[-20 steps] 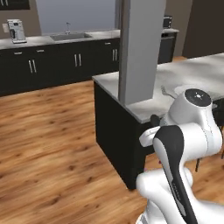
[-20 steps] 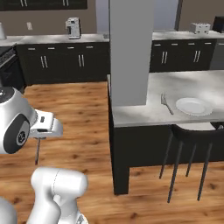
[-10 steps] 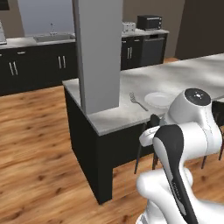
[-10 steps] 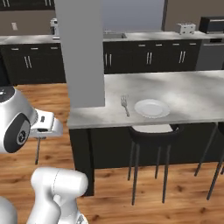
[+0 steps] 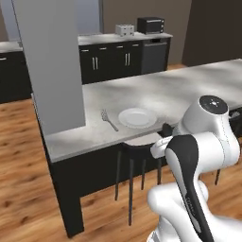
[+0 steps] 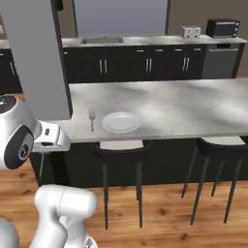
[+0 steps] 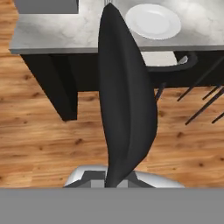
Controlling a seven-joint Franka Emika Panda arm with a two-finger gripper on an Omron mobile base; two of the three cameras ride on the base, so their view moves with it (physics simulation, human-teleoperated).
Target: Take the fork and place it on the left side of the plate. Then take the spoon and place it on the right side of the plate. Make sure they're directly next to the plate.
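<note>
1. You'll find the fork (image 5: 109, 120) lying flat on the pale marbled counter (image 5: 179, 87), a slim silver-grey piece with short tines and a thin straight handle. It sits just beside the plate's left edge, apart from the rim, tines pointing away from the robot.

2. The plate (image 5: 137, 117) is plain, round and white, with a wide flat rim and a shallow centre. It rests near the counter's front edge, above a dark stool (image 6: 118, 147). In the hand view the plate (image 7: 153, 21) lies ahead of the gripper and off to its right.

3. You can't make out any spoon on the stretch of counter these views cover.

4. The spoon (image 7: 124, 94) shows in the hand view as one dark, tapering shape, held between your gripper's fingers. It hangs in front of the counter, well short of the plate and fork, over the wood floor (image 7: 52, 140).

5. From the gripper, the fork lies ahead and slightly left of the plate; in the hand view the dark held spoon covers most of it.

6. Beyond the counter, you see dark cabinets (image 6: 145, 65) along the back wall, with a toaster (image 6: 192, 32) and a black microwave (image 6: 223, 27) on their top. A grey pillar (image 5: 52, 66) rises from the counter's left end.

7. No brand, label or writing is readable on anything here.
</note>
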